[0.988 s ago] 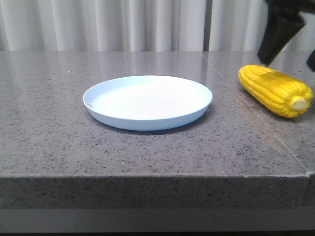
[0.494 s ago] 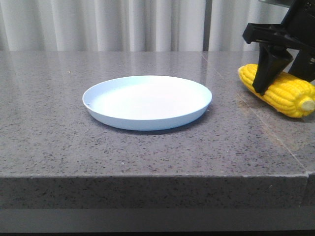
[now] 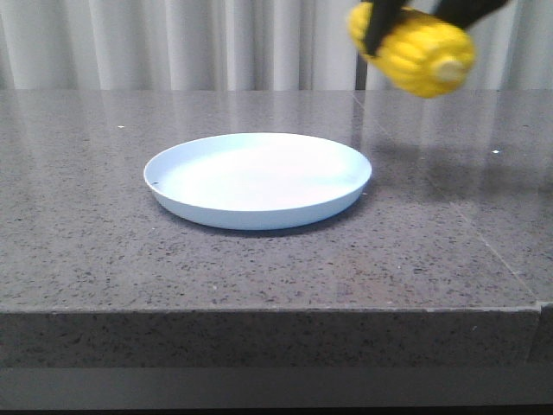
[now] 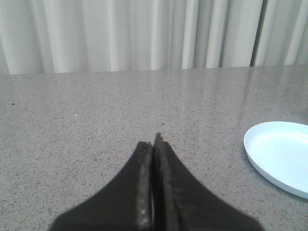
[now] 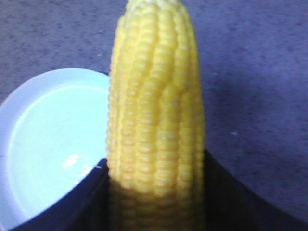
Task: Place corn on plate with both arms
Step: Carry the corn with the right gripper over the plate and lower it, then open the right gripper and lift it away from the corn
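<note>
The yellow corn (image 3: pixel 416 50) hangs in the air to the right of and behind the pale blue plate (image 3: pixel 257 177), its cream stub end facing the camera. My right gripper (image 5: pixel 156 192) is shut on the cob (image 5: pixel 156 110), one black finger (image 3: pixel 378 26) on each side. The plate (image 5: pixel 45 139) lies below and beside the cob in the right wrist view. My left gripper (image 4: pixel 155 144) is shut with nothing in it, low over the table, with the plate (image 4: pixel 281 154) off to one side. The left arm is out of the front view.
The grey speckled stone table (image 3: pixel 259 277) has its front edge near the camera and a seam (image 3: pixel 484 242) running along its right part. White curtains (image 3: pixel 216 43) hang behind it.
My right gripper closed on the corn where it lay at the table's right, lifted it off and carried it up and to the left, toward the plate.
</note>
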### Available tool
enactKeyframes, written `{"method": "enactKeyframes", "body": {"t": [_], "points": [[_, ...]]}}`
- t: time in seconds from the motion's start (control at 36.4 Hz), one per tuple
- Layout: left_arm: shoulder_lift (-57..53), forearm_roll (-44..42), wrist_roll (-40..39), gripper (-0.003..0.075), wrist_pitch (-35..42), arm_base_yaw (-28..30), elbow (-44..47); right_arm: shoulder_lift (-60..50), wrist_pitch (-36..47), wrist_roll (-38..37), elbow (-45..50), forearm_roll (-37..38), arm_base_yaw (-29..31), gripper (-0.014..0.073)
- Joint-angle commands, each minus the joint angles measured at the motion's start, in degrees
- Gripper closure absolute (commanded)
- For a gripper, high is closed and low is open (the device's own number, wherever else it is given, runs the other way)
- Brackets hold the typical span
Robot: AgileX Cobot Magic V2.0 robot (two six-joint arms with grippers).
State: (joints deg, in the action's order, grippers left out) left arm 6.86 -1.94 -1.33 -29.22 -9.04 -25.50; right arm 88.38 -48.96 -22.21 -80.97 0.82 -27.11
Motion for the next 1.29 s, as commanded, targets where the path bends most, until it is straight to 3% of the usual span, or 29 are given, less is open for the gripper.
{"method": "enactKeyframes", "body": {"t": [0.0, 0.16, 0.44, 0.66, 0.85, 1.12, 1.21, 1.26], "points": [[0.7, -0.1, -0.1, 0.0741, 4.2, -0.5, -1.4, 1.2, 1.8, -4.7, -4.7, 3.5, -5.8, 0.0447], [0.7, -0.1, -0.1, 0.0741, 4.2, -0.5, -1.4, 7.8, 1.7, -10.6, -7.7, 8.6, -12.4, 0.0447], [0.7, -0.1, -0.1, 0.0741, 4.2, -0.5, -1.4, 12.4, 1.9, -11.7, -7.7, 8.4, -12.5, 0.0421], [0.7, -0.1, -0.1, 0.0741, 4.2, -0.5, -1.4, 12.4, 1.7, -11.7, -7.7, 8.3, -12.5, 0.0123], [0.7, -0.1, -0.1, 0.0741, 4.2, -0.5, -1.4, 12.3, 1.6, -11.7, -7.7, 8.0, -12.5, -0.0001], [0.7, -0.1, -0.1, 0.0741, 4.2, -0.5, -1.4, 7.8, -0.7, -11.7, -11.4, 11.8, -12.2, 0.0006], [0.7, -0.1, -0.1, 0.0741, 4.2, -0.5, -1.4, 6.9, -2.7, -11.7, -14.3, 11.9, -11.8, 0.0071], [0.7, -0.1, -0.1, 0.0741, 4.2, -0.5, -1.4, 6.8, -5.0, -11.7, -16.1, 12.0, -11.6, 0.0165]]}}
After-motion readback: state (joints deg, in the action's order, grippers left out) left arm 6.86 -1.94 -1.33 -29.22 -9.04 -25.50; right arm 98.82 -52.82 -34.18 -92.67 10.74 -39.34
